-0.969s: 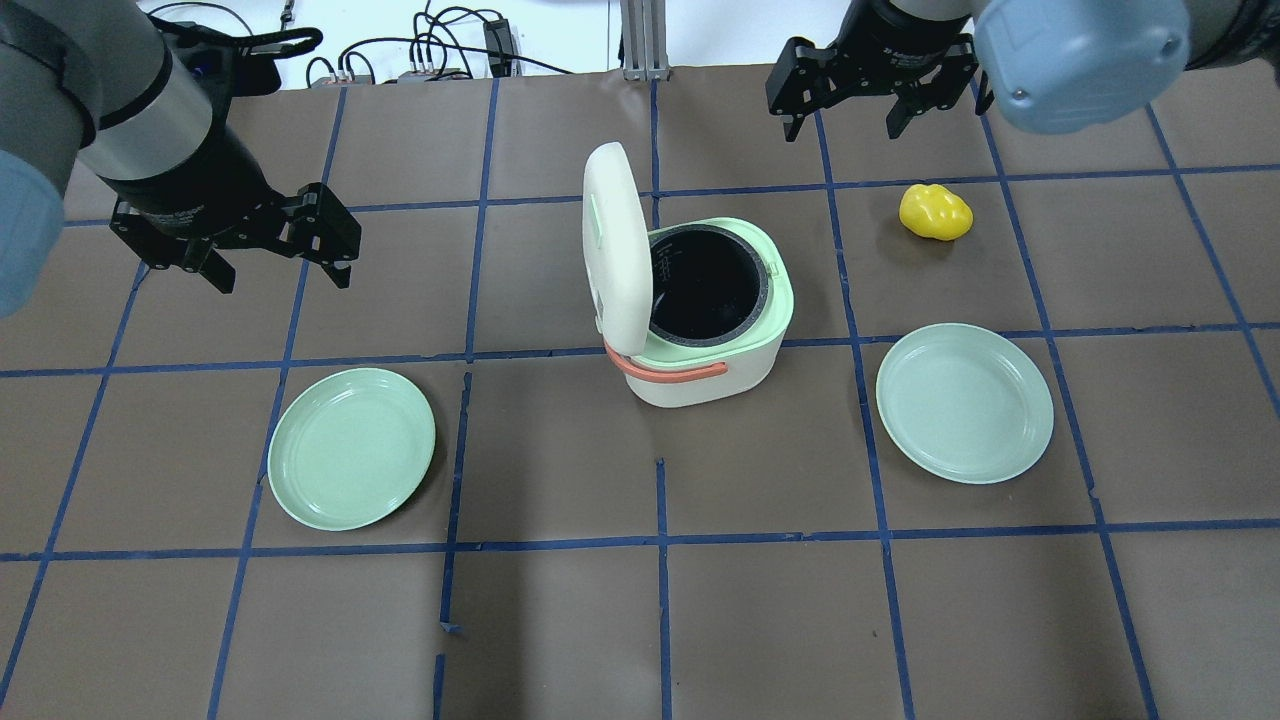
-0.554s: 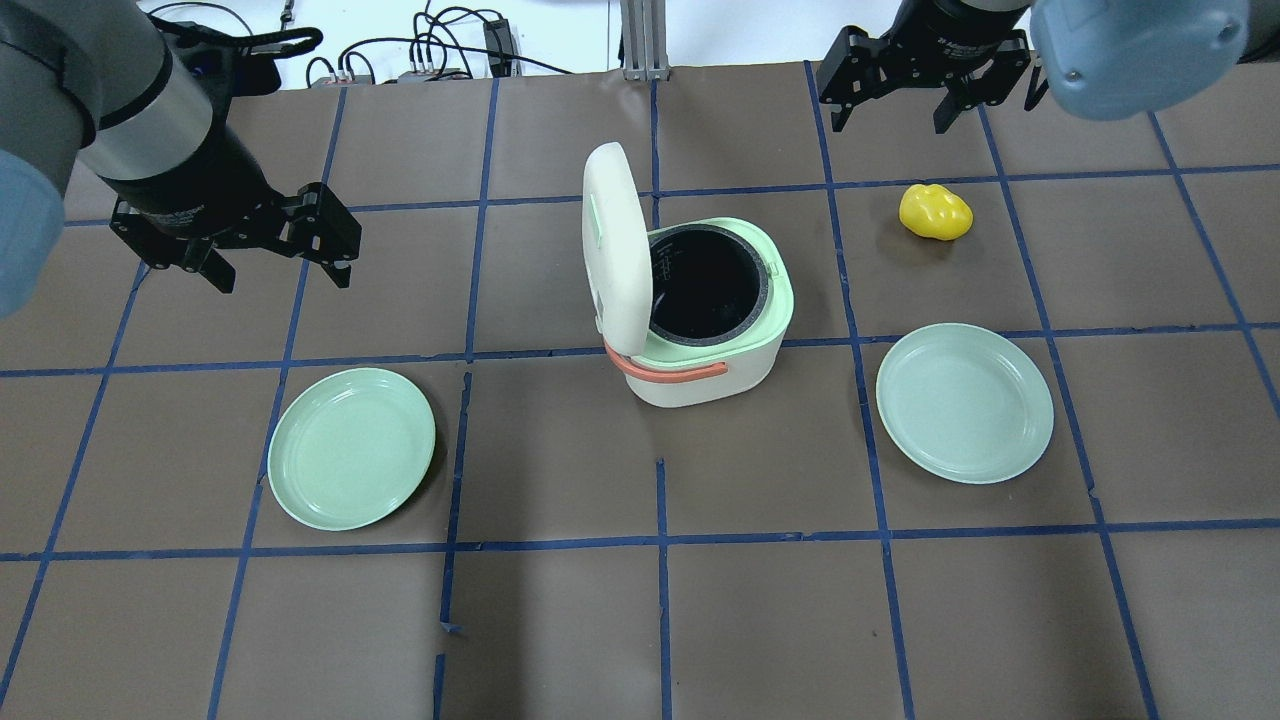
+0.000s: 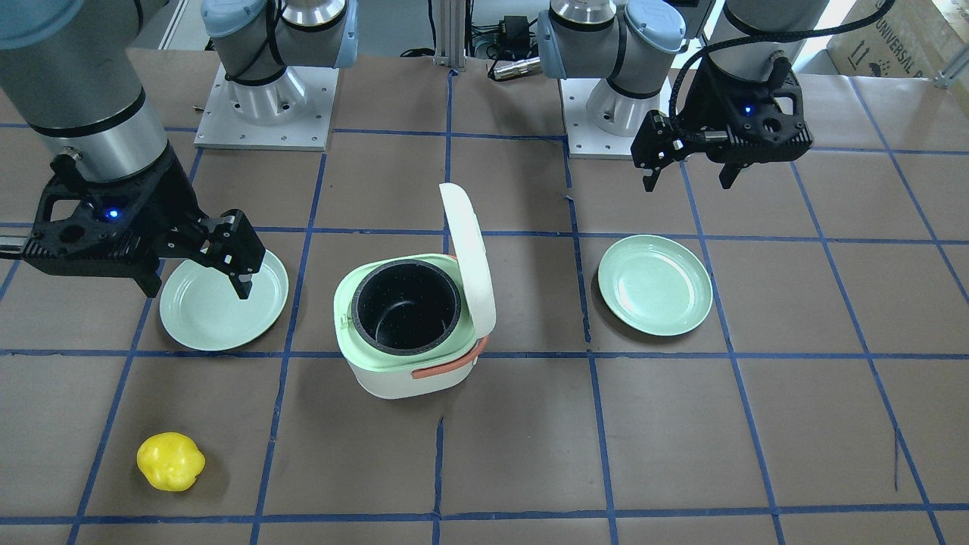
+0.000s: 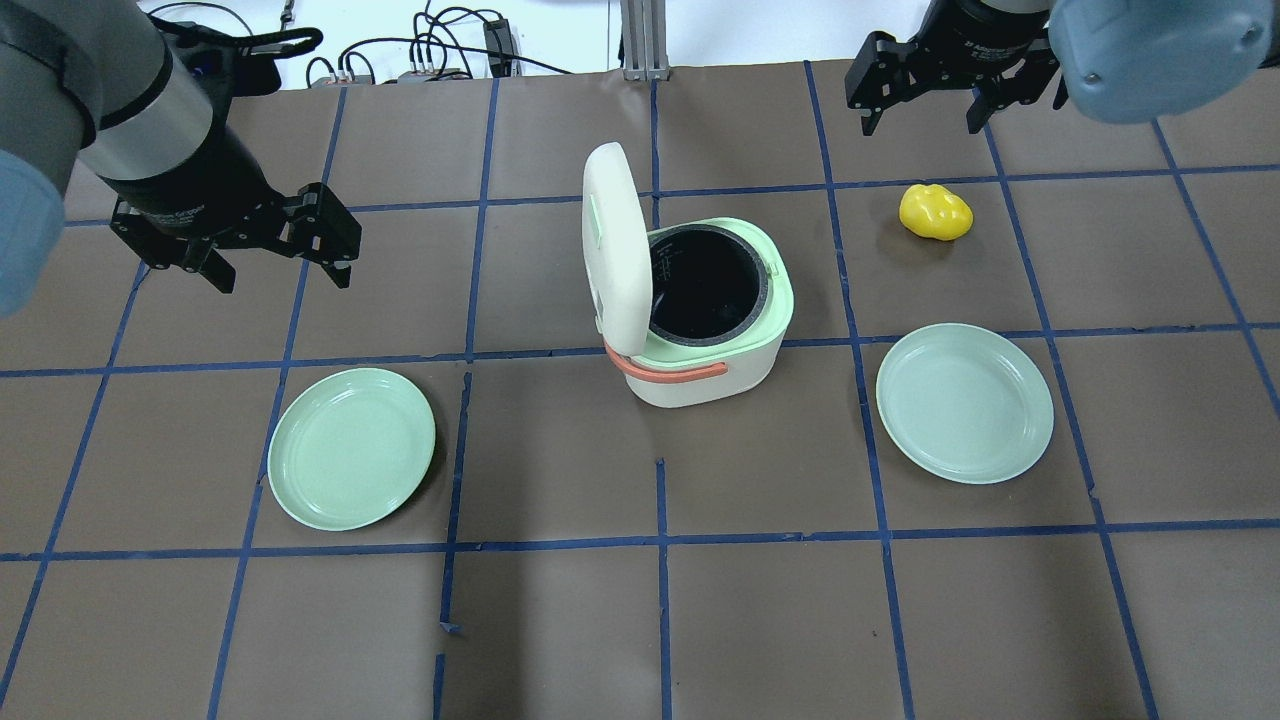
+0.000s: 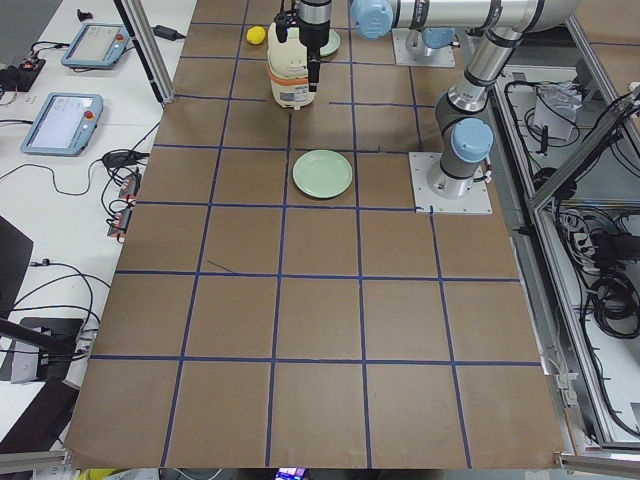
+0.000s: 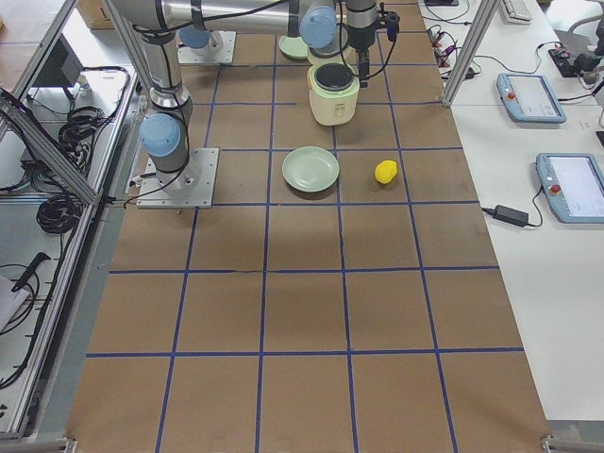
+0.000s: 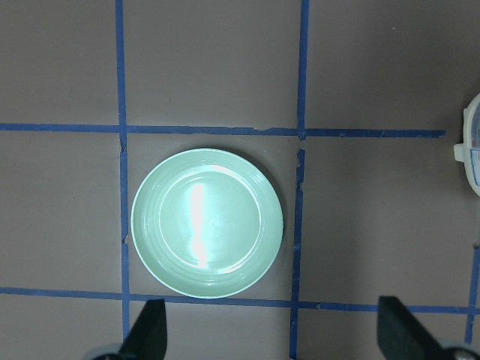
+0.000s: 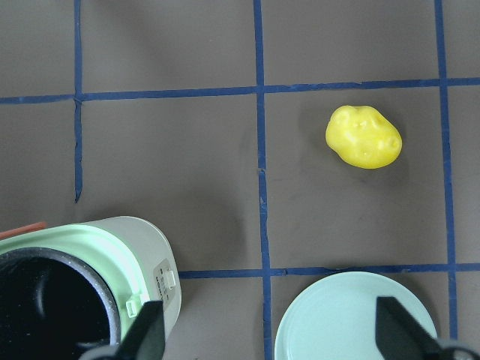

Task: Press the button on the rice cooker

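Note:
The white and pale green rice cooker (image 4: 700, 372) stands mid-table with its lid (image 4: 615, 250) tipped up open and the black inner pot (image 4: 708, 285) showing. It also shows in the front view (image 3: 401, 375). A small tab (image 4: 775, 266) sits on its rim; I cannot make out a button clearly. My left gripper (image 4: 280, 278) is open and empty, hovering well to the cooker's left. My right gripper (image 4: 921, 122) is open and empty, high near the far edge, beyond a yellow object (image 4: 935, 212). The right wrist view shows the cooker's corner (image 8: 146, 255).
One green plate (image 4: 350, 448) lies front left of the cooker, another (image 4: 965, 402) to its right. The left wrist view looks straight down on a plate (image 7: 207, 223). The yellow object (image 8: 364, 136) lies on the brown mat. Cables run along the far edge.
My right gripper has moved to the right and toward the far edge, away from the cooker. My left arm, the cooker and its open lid have not moved.

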`<state>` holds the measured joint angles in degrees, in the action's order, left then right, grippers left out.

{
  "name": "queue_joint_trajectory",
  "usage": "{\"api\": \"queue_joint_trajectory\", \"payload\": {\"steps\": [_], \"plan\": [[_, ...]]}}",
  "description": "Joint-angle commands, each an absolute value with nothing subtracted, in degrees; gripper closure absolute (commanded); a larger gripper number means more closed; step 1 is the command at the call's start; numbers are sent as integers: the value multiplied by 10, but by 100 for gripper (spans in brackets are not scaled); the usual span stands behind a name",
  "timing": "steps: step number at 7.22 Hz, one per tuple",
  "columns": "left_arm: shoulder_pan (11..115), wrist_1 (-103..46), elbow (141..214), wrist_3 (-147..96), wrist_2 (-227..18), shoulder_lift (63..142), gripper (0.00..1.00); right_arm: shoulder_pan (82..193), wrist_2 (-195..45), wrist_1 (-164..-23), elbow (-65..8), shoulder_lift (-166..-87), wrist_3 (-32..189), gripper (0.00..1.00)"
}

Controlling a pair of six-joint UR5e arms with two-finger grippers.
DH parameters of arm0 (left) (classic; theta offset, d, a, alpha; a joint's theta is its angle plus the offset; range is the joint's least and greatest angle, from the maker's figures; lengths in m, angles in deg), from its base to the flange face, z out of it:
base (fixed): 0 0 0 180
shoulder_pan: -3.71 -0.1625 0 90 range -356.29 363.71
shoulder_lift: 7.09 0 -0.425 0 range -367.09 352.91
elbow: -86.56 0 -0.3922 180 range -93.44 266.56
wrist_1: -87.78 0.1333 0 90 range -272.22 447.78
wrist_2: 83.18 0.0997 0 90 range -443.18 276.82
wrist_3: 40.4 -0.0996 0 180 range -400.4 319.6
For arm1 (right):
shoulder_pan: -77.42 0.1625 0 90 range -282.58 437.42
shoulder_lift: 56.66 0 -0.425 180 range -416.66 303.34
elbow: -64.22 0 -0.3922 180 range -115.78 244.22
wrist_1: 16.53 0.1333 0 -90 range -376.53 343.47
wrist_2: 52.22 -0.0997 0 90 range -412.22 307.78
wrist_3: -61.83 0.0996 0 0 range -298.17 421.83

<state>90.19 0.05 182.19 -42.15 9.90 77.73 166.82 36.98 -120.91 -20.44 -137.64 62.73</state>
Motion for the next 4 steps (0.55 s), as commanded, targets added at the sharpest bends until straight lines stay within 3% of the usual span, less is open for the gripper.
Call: {"api": "queue_joint_trajectory", "payload": {"steps": [1, 4], "plan": [[902, 1, 1822, -422, 99, 777, 0, 1668, 366, -1209, -215, -1388, 627, 0], [902, 1, 1822, -422, 99, 777, 0, 1669, 364, -1212, -226, -1404, 628, 0]]}}
